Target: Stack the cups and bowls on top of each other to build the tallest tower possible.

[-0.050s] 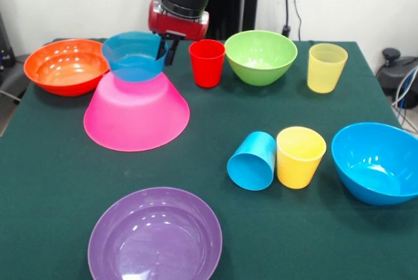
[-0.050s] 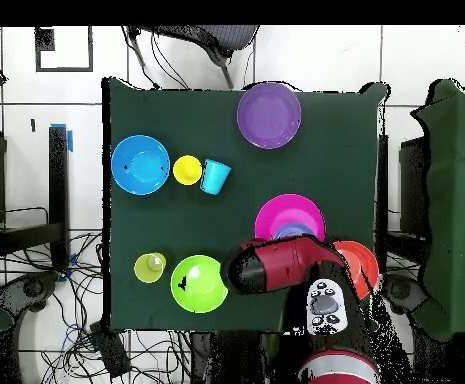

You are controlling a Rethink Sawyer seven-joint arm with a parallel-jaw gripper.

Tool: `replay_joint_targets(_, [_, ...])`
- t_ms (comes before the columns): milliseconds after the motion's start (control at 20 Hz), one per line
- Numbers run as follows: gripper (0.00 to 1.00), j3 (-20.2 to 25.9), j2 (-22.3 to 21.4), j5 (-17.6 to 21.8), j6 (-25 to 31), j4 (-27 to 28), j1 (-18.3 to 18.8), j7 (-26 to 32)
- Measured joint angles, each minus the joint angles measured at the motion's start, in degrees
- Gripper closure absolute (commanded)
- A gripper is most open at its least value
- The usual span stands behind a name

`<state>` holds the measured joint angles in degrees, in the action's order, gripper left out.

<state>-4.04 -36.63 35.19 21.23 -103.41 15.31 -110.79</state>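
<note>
The tower is a big pink bowl [image 1: 136, 117] [image 2: 286, 212] turned upside down, with a small blue bowl [image 1: 132, 56] [image 2: 294, 232] standing upright on its base. My gripper [image 1: 170, 47] comes down at that bowl's right rim, one finger inside and one outside, shut on the rim. In the overhead view the arm hides the gripper. On the table stand a red cup [image 1: 207, 63], a pale yellow cup [image 1: 326, 67] [image 2: 149, 267] and a yellow cup [image 1: 300, 156] [image 2: 187, 170]. A blue cup [image 1: 252, 161] [image 2: 215, 176] lies on its side against the yellow one.
An orange bowl [image 1: 65, 66] [image 2: 364, 262] sits just left of the tower. A green bowl [image 1: 260, 56] [image 2: 198, 283] stands right of the red cup. A medium blue bowl [image 1: 377, 161] [image 2: 141, 164] is at the right edge, and a purple bowl [image 1: 155, 235] [image 2: 269, 115] at the front.
</note>
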Motion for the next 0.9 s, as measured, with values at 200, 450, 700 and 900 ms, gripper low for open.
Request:
replay_joint_targets(200, [1.0, -0.38, 0.0, 0.0, 0.0, 0.27, -0.87, 0.0])
replay_joint_targets(450, [1.0, -0.75, 0.0, 0.0, -0.01, 0.51, -1.53, 0.0])
replay_joint_targets(700, [1.0, -1.18, 0.0, 0.0, 0.0, 0.53, -1.54, 0.0])
replay_joint_targets(900, [1.0, -1.75, -0.01, 0.0, 0.0, 0.54, -1.54, 0.0])
